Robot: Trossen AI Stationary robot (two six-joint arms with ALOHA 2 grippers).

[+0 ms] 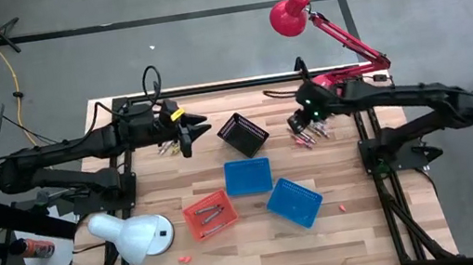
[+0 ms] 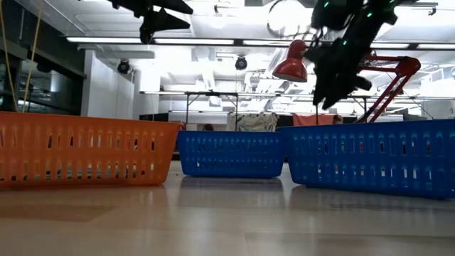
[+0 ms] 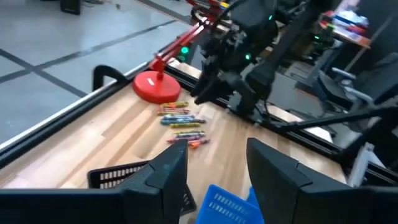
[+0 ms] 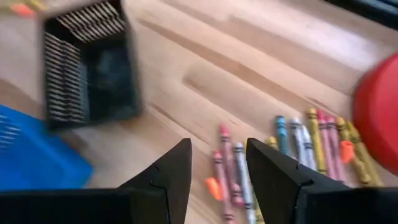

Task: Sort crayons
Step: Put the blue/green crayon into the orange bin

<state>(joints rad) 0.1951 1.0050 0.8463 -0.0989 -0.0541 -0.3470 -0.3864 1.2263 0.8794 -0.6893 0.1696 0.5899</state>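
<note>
Both claws hover open and empty over a pale plank surface.

The right claw (image 4: 217,174) hangs just above a row of crayons (image 4: 311,146), black basket (image 1: 242,133) beside it. The left claw (image 1: 188,138) hovers beyond that basket near more crayons (image 1: 166,148). Blue baskets (image 1: 248,176), an orange one (image 1: 210,214). Grey floor, ceiling strip lights; no legible writing.

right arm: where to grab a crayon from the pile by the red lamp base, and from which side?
Judging by the right wrist view, take the crayon between the right gripper fingers at mid-length, straight from above. It lies flat on the table, so only its long sides are free. Neighbours lie close alongside, so set the open jaws across its width and keep them narrow.
</note>
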